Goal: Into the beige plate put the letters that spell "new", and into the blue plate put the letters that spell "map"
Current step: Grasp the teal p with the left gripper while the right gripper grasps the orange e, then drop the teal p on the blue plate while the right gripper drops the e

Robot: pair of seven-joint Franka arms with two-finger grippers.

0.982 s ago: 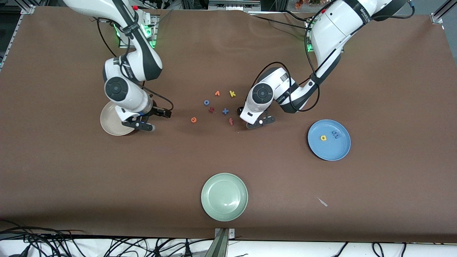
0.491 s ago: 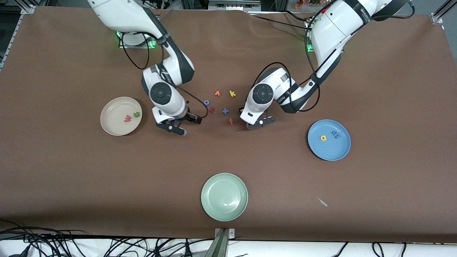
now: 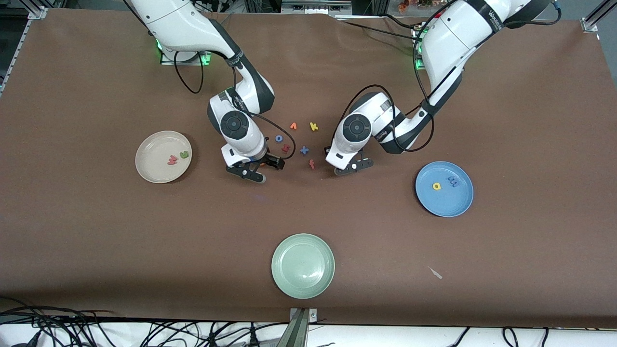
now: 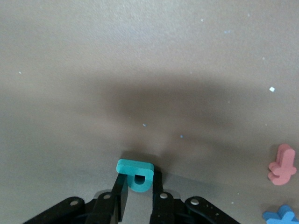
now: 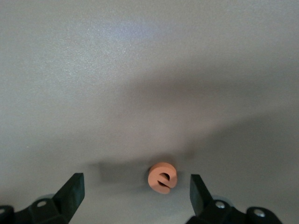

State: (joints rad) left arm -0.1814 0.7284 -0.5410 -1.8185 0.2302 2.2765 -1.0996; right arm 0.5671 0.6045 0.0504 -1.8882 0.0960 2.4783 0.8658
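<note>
My left gripper (image 4: 138, 181) is shut on the teal p (image 4: 135, 171), low at the table beside the letter cluster (image 3: 352, 166). My right gripper (image 3: 258, 169) hangs open and low over the orange e (image 5: 162, 177), which lies flat between its fingers without touching either one. The front view hides both the e and the p. The beige plate (image 3: 154, 169), toward the right arm's end, holds the pinkish-red w (image 3: 171, 160) and the green n (image 3: 183, 154). The blue plate (image 3: 448, 202), toward the left arm's end, holds the yellow a (image 3: 436, 186) and the blue m (image 3: 452, 180).
Between the grippers lie a yellow k (image 3: 314, 126), an orange v-shaped letter (image 3: 293, 126), a blue o (image 3: 279, 138), a dark red s-like letter (image 3: 286, 148), a blue x (image 3: 304, 150) and a red f (image 3: 312, 164). A pale green plate (image 3: 302, 265) sits nearer the front camera.
The right arm swung from over the beige plate to the letter cluster and now stands over the orange e. The left gripper's fingers closed on the teal p.
</note>
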